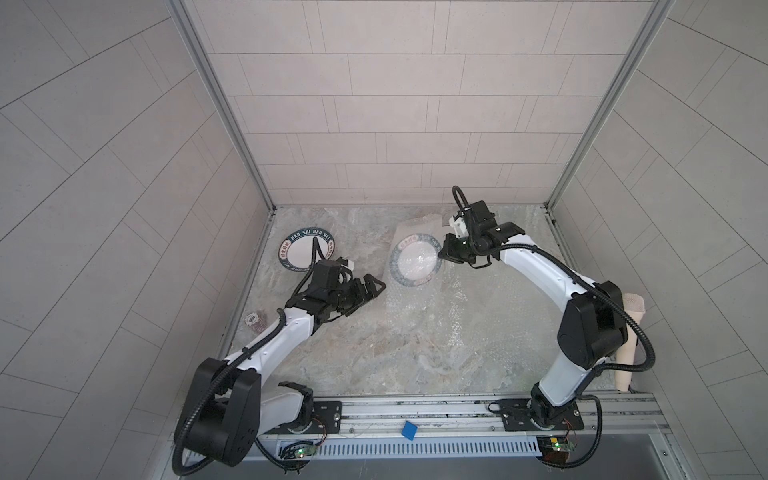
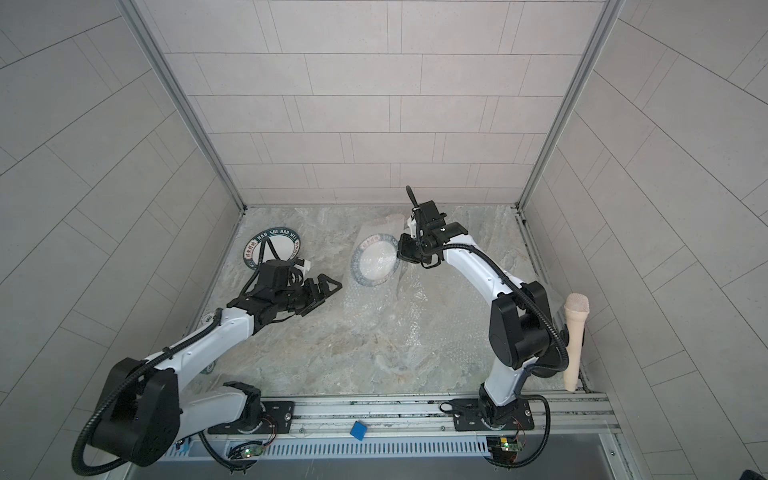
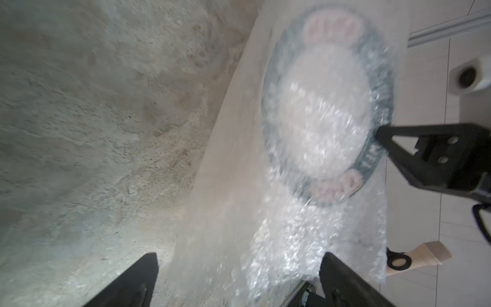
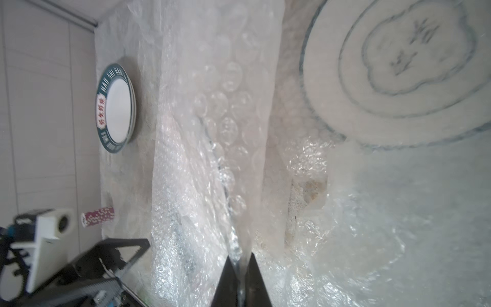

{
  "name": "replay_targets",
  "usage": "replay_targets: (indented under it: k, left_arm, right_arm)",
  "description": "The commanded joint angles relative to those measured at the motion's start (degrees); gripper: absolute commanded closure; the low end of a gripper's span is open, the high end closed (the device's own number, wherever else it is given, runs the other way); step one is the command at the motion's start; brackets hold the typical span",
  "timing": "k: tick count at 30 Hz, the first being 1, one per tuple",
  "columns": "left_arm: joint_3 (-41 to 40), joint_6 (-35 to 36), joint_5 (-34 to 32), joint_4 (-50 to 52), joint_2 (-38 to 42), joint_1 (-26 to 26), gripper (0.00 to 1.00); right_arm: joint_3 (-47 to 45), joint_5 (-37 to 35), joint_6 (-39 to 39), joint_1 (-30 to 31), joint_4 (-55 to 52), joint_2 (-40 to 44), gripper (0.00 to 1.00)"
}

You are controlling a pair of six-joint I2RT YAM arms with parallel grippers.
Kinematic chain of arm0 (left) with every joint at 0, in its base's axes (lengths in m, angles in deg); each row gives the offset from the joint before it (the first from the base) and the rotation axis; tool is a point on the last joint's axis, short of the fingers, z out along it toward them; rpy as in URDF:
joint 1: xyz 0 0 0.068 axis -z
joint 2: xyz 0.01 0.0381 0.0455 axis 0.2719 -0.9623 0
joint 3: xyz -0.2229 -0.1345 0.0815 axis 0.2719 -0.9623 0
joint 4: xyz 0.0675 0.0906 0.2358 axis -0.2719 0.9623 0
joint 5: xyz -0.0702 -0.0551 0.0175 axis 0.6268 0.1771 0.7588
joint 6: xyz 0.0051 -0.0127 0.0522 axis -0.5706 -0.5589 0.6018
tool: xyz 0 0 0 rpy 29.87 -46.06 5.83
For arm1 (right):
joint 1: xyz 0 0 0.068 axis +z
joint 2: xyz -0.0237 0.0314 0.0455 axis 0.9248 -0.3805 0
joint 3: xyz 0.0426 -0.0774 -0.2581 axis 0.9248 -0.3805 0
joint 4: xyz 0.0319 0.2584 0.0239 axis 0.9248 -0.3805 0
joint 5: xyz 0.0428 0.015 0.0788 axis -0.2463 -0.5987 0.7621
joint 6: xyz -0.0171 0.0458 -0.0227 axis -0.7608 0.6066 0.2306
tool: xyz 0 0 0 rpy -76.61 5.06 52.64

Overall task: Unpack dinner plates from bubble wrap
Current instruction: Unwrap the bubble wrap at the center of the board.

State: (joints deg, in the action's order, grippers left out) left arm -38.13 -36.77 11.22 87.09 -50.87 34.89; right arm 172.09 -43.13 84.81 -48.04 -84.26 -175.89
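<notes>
I'm looking down at a marbled grey tabletop (image 1: pixel 374 357), walled in by pale tile. Clear bubble wrap (image 1: pixel 419 316) is lying over the middle and right of it, hard to trace at the edges.

Wrapped green-rimmed plate (image 1: pixel 414 259) (image 2: pixel 376 262) is sitting in that wrap, centre-back of the table, with its lettering blurred through the bubbles in the left wrist view (image 3: pixel 324 111). Bare green-rimmed plate (image 1: pixel 297 254) (image 2: pixel 282 248) is lying flat at back-left, out of any wrap, well apart from the wrapped one; I'm seeing it in the right wrist view too (image 4: pixel 117 106). A third plate, the grey-ringed plate (image 4: pixel 398 66), is showing under wrap in the right wrist view only; I cannot place it in the top views.

Right gripper (image 1: pixel 444 254) (image 2: pixel 400 251) is sitting at the wrapped plate's right edge, with its jaws pinched tight on a fold of bubble wrap (image 4: pixel 240 257) that is standing up from the table. I'm also seeing its tip against the plate rim (image 3: pixel 378 134).

Left gripper (image 1: pixel 368 293) (image 2: pixel 328 291) is hovering between the two green-rimmed plates with its jaws spread wide and holding nothing (image 3: pixel 239 256), pointing at the wrap's near edge.

Pale stick with a textured head (image 1: pixel 633 307) (image 2: pixel 575 328) is standing at the right table edge behind the right arm. Small patterned roll (image 1: pixel 253 320) (image 4: pixel 97 214) is lying at the left edge beside the left arm. A blue square (image 1: pixel 410 430) is sitting on the front rail.
</notes>
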Motion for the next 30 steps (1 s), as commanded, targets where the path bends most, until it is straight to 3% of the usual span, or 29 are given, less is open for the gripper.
replay_targets:
  k: [1,6,14,20,30]
  left_arm:
    - [-1.6,5.0,-7.2,-3.7,2.2,6.9,0.0]
    - [-7.2,5.7,-15.9,-16.5,-0.6,13.4,0.0]
    - [-8.0,-3.0,-28.7,-37.8,-13.5,13.6,0.0]
    - [-5.6,-6.9,-32.3,-46.6,-20.2,9.3,0.02]
    - [-2.7,-2.5,-28.7,-42.5,-13.5,-0.4,0.02]
  right_arm:
    - [3.5,1.9,5.3,-2.0,-0.8,2.3,1.0]
    - [7.0,2.4,6.3,-3.2,-2.8,3.6,1.0]
    - [2.8,3.6,6.8,-5.4,-5.1,11.7,1.0]
    - [-4.7,3.8,5.5,-7.6,-6.1,17.6,1.0]
    - [-12.4,4.7,-4.0,-3.9,-6.9,15.8,1.0]
